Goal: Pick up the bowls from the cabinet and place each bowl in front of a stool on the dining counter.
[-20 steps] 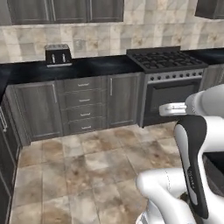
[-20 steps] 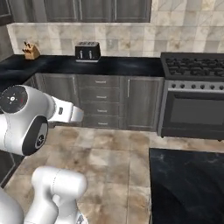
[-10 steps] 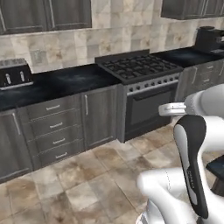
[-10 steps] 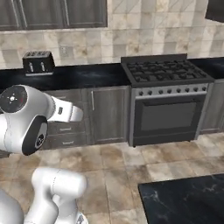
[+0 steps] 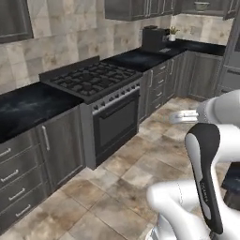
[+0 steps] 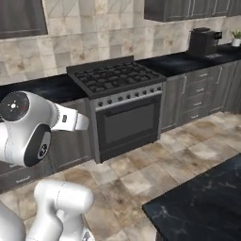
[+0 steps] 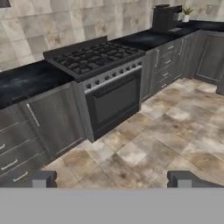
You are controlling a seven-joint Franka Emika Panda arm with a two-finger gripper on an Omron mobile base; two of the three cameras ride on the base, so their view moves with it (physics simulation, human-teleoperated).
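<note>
The gripper [image 7: 112,181] is wide open and empty. A bowl [image 5: 201,5] up in the cabinet [image 5: 206,7] looks ceramic, so probably stiff and fragile; grip its rim.

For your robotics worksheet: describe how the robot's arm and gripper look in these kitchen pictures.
The glossy white rounded arm has black joint sections; one round grey joint cap carries a small red mark. The gripper ends in two small, dark grey, blocky fingertips. No cables show.

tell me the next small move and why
Probably keep turning the base right, toward the upper cabinet at the far corner, where a bowl seems to sit on its shelf. The gripper is empty, jaws wide, facing the stove.
</note>
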